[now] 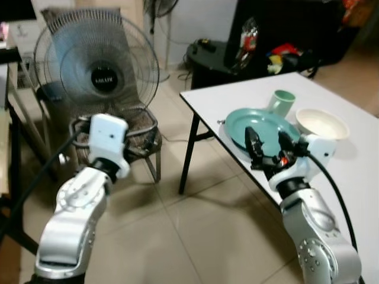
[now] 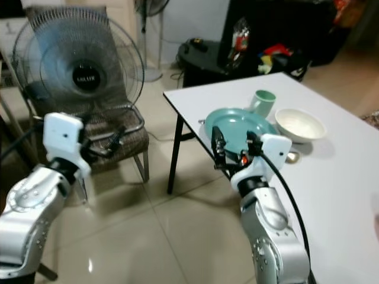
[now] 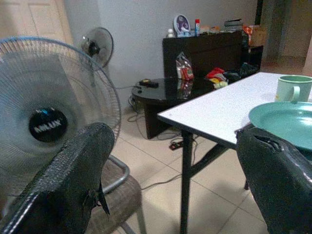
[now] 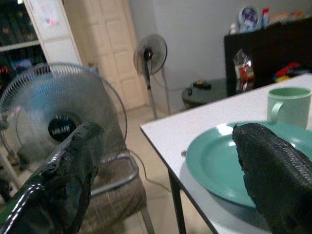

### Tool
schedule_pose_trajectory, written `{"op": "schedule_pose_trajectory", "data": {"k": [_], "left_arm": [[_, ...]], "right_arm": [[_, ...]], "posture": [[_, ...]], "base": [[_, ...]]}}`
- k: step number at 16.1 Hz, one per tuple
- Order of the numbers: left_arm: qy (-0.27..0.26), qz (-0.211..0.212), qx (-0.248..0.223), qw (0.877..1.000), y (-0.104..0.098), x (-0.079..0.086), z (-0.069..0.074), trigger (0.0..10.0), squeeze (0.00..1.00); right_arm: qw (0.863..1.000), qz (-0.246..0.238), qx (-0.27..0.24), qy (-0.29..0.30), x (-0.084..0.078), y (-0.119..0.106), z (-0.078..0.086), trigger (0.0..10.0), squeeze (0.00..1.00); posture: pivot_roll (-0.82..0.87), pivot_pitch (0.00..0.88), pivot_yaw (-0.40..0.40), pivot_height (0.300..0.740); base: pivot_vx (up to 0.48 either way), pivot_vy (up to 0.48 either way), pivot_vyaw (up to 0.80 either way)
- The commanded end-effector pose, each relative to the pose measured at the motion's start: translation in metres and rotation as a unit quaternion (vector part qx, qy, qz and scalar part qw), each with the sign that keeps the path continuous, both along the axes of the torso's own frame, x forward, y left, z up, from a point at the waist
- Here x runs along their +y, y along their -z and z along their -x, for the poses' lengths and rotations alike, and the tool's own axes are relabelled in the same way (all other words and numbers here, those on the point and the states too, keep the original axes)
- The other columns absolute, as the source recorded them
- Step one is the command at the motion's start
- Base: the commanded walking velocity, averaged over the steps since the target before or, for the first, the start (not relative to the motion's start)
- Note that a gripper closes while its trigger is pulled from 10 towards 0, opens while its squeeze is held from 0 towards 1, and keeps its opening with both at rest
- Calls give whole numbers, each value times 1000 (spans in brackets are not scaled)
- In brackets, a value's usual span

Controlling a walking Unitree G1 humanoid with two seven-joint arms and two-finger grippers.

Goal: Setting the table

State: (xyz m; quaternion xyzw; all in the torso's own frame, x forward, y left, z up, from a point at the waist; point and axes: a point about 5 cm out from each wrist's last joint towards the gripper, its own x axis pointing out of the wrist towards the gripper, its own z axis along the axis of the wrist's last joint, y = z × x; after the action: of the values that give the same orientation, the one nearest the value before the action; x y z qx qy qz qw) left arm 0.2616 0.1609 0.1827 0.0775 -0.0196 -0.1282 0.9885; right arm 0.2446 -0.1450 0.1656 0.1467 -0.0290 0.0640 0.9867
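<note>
A teal plate (image 1: 260,127) lies near the corner of the white table (image 1: 355,171). A pale green mug (image 1: 283,103) stands just behind it, and a white bowl (image 1: 321,123) sits to its right. My right gripper (image 1: 267,142) is open, its two black fingers standing over the plate's near rim with nothing between them. In the right wrist view the plate (image 4: 219,161) and mug (image 4: 288,105) lie off to the right, the plate partly behind the right finger. My left gripper (image 3: 173,134) is open and empty, raised in front of the chair to the left of the table.
A standing fan (image 1: 98,65) rests on a metal-framed chair (image 1: 142,142) at the left. A low black round table (image 1: 213,56) and a dark cabinet (image 1: 284,23) stand behind the white table. Tiled floor (image 1: 195,225) spreads between chair and table.
</note>
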Motion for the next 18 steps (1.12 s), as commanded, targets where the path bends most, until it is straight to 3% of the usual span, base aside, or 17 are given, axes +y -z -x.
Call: {"op": "schedule_pose_trajectory", "data": {"k": [1,10,18], "left_arm": [[15,3,4,1000,1,-6,0,10000,0],[16,2,8,1000,1,-6,-1,10000,0],[19,2,7,1000,1,-7,-3,10000,0]], "right_arm": [[1000,1,6,8,-5,2,1,10000,1000],[1000,6,6,-1,-1,2,-2,10000,1000],[1000,6,5,-2,-1,2,-4,10000,1000]], "posture": [[38,0,-41,740],[41,0,-40,740],[41,0,-35,740]], "base": [[0,349,0],[0,350,0],[0,347,689]]}}
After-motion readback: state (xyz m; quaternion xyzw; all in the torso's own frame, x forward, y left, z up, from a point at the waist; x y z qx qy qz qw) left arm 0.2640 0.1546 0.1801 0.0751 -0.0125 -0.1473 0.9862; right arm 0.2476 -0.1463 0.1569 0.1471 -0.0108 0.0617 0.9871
